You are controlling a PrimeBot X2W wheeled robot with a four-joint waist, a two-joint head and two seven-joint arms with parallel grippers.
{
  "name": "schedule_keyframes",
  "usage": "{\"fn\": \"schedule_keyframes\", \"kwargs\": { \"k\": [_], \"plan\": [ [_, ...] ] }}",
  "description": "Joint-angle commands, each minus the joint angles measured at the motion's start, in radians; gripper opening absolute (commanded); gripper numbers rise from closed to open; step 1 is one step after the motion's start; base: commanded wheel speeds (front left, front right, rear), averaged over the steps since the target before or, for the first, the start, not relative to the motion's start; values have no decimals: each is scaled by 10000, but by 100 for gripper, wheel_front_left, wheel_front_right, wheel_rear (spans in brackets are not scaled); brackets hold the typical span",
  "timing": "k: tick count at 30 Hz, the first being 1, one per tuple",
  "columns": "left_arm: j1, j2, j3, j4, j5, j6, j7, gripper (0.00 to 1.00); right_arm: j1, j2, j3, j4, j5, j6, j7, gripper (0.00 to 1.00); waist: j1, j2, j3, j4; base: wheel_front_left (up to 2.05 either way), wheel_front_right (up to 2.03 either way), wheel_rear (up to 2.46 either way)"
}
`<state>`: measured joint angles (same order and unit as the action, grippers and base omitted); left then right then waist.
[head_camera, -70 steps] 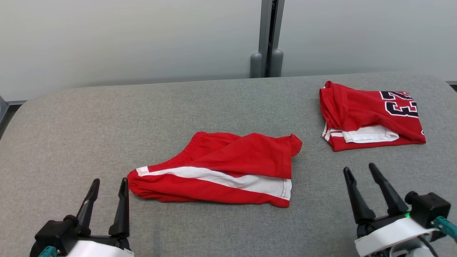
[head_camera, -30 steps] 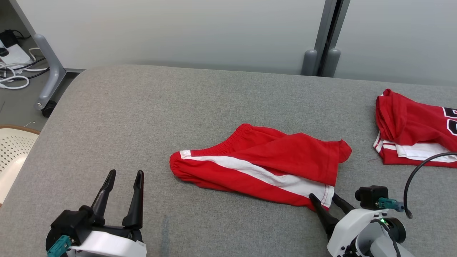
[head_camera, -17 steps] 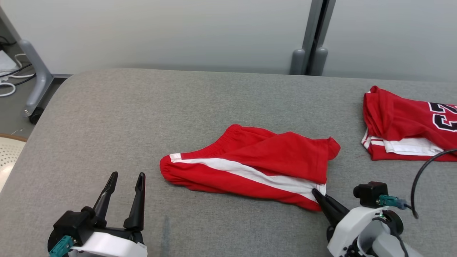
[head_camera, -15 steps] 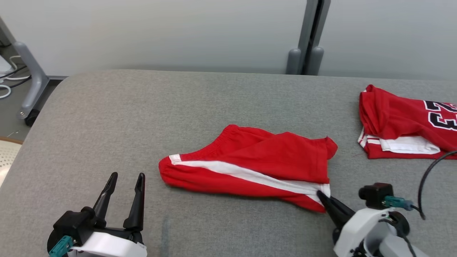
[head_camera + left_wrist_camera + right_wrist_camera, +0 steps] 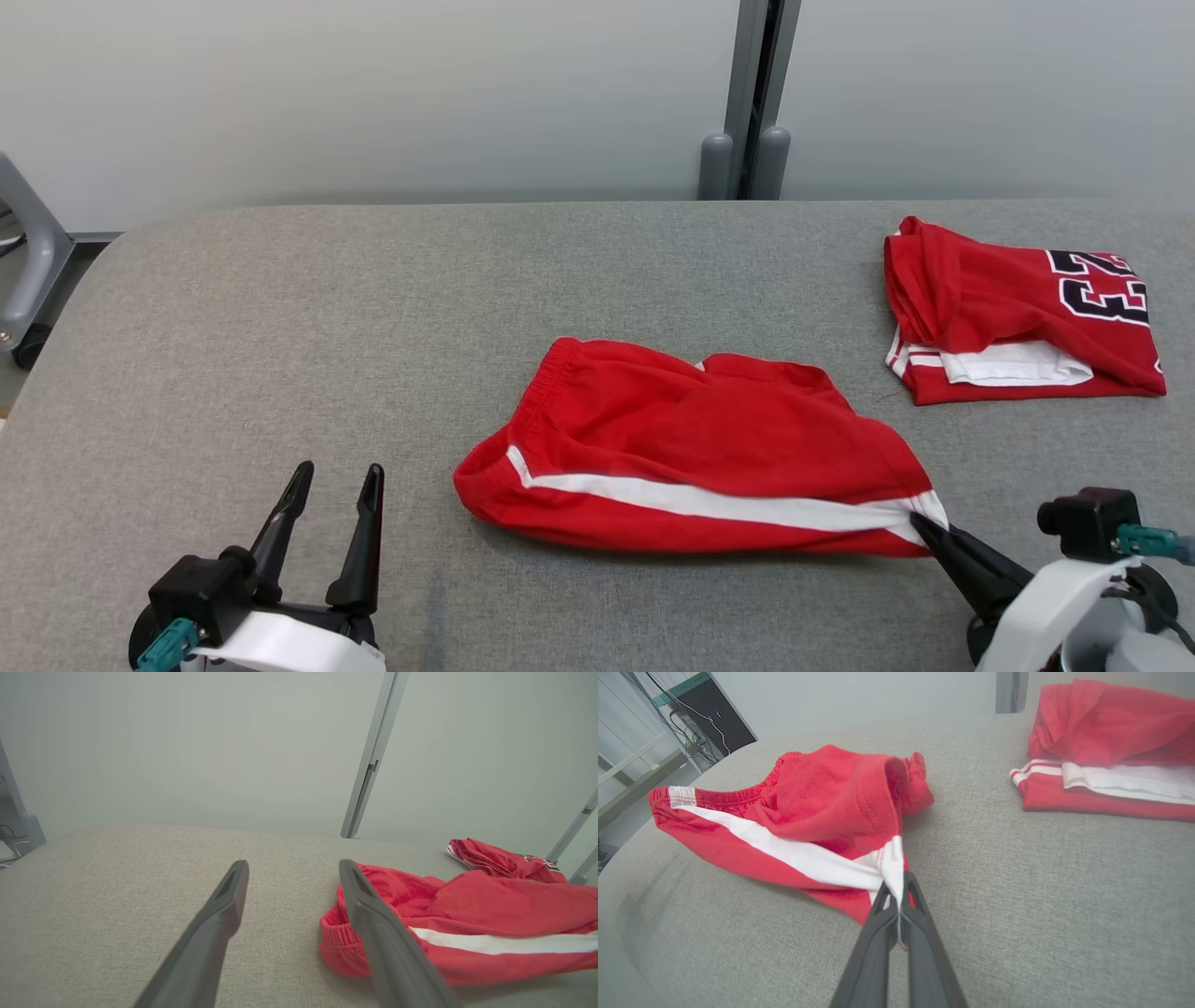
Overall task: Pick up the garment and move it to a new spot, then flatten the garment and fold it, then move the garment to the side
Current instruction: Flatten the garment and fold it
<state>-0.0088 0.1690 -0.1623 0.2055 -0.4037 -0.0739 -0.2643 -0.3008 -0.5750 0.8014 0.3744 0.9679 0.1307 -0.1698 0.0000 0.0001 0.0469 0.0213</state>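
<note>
The shorts lie mid-table, red with a white side stripe, and their long axis runs straight across the head view: elastic waistband toward the robot's left, leg hem toward its right. That hem corner is where the action is. The right gripper has its two fingers pinched tight on the white stripe end, and in the right wrist view the cloth rises into the closed tips, drawn taut. So the whole garment trails away from that gripper, up and to the left, with the waistband end resting on the grey table. Over on the other side, the left gripper hangs with its fingers spread wide and nothing between them. It is well apart from the waistband, which sits ahead of it and to its right, though it is clearly the nearer arm for that end. A folded jersey rests at the far right, apart from the shorts. This looks like the pick-up step, with the grip made; any lift from here likely drags the waistband along that axis last.
</note>
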Motion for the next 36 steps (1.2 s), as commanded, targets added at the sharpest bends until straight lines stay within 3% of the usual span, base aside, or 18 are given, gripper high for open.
{"fn": "schedule_keyframes", "kwargs": {
  "k": [1,6,9,10,11,12,19,23,28,32,36],
  "plan": [
    [-150,41,1,25,7,-32,-8,100,109,-89,33,14,38,5,-85,0,0,-1,-15,-12,0,0,0],
    [-122,106,-72,122,-45,-49,73,100,431,-484,75,302,-9,5,1,0,0,-1,-24,6,0,0,0],
    [-114,143,-107,176,-86,-51,148,100,505,-290,-18,576,-30,5,-57,0,0,-1,-2,-19,0,0,0],
    [-141,135,-149,216,-98,-45,148,100,539,-127,-52,828,-51,5,57,22,0,-1,-5,-38,0,0,0],
    [-154,127,-168,240,-104,-44,152,100,547,-22,-81,908,-29,5,97,93,0,-1,-13,-50,0,0,0],
    [-164,121,-189,268,-97,-46,159,100,538,63,-106,980,-9,5,111,100,0,-1,-25,-63,0,0,0],
    [-192,169,-243,378,-146,-28,166,100,318,212,-523,1118,-265,5,-253,100,0,-1,-162,-184,0,0,0],
    [-129,231,-250,349,-170,-1,174,100,264,278,-1382,797,-627,5,-773,100,0,-1,-207,-267,0,0,0],
    [-101,276,-262,282,-191,34,210,100,522,813,-3560,94,-1846,5,-945,100,0,-1,-206,-338,0,0,0],
    [-177,268,-322,224,-193,49,260,100,1149,1807,-5808,-763,-3372,5,-941,100,0,-1,-151,-359,0,0,0],
    [-262,273,-400,172,-195,30,367,100,1526,2455,-6599,-1232,-4200,5,-943,100,0,-1,-116,-364,0,0,0]
  ]
}}
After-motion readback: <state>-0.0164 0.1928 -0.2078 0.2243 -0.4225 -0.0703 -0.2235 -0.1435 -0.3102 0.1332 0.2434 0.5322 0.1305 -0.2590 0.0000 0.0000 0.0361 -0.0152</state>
